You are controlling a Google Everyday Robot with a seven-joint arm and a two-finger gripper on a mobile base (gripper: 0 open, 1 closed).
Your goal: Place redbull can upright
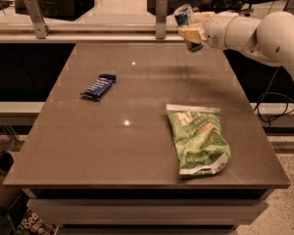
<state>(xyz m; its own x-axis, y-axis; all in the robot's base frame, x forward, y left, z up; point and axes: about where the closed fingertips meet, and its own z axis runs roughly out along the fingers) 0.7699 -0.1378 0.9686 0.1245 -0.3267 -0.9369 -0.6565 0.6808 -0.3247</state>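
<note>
The redbull can (186, 19) is a slim blue and silver can, held tilted in the air above the far edge of the table (137, 146). My gripper (190, 32) is shut on it across its middle, its tan fingers (188, 34) wrapped around the can. The white arm (255, 29) reaches in from the upper right. The can's silver top end points up and to the left. The can hangs well above the tabletop, touching nothing else.
A flat dark-blue snack bar wrapper (98, 86) lies on the table's left side. A green crinkled chip bag (198, 138) lies at the right front. A rail with metal posts (160, 14) runs behind the table's far edge.
</note>
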